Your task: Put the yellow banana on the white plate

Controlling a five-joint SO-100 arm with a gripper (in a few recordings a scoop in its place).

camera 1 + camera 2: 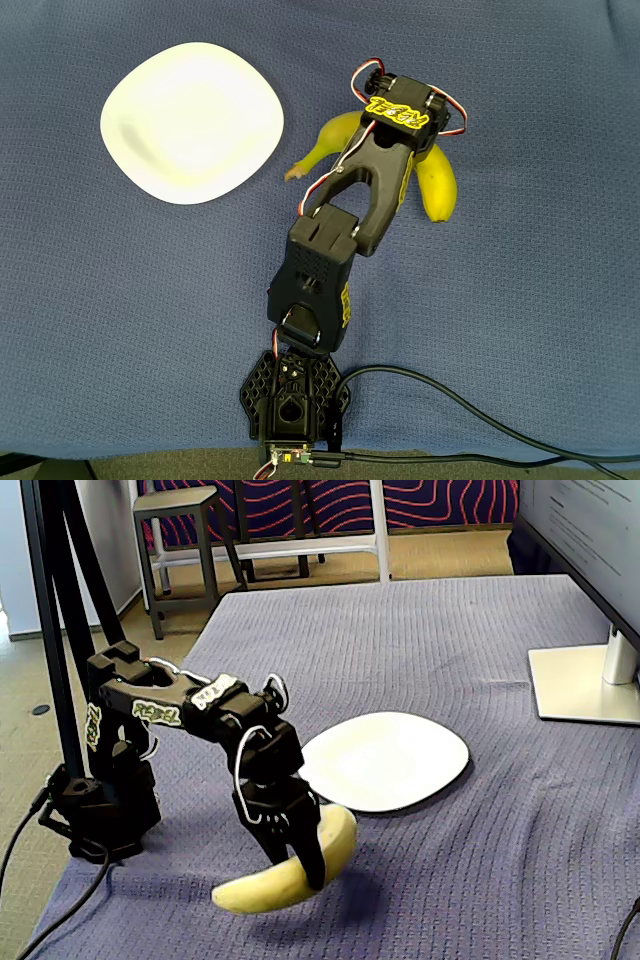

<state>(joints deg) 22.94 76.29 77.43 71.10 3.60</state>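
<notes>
Nearest in the fixed view: yellow banana point(290, 870) clamped mid-length in the black gripper point(300, 852), apparently lifted just off the blue cloth point(480, 880), shadow underneath. Just behind it, white plate point(385, 760) sitting bare, apart from the banana. Further back, monitor stand point(585, 685) and stool point(180, 530).

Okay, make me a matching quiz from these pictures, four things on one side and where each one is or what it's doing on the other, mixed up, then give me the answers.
Things:
1. yellow banana
2. white plate
3. gripper
4. monitor stand

Places or states:
A. bare, nothing lying on it
B. at the right edge of the fixed view, behind the plate
C. closed around the fruit's middle
D. off the plate, in front of it in the fixed view

Pairs: 1-D, 2-A, 3-C, 4-B
</notes>
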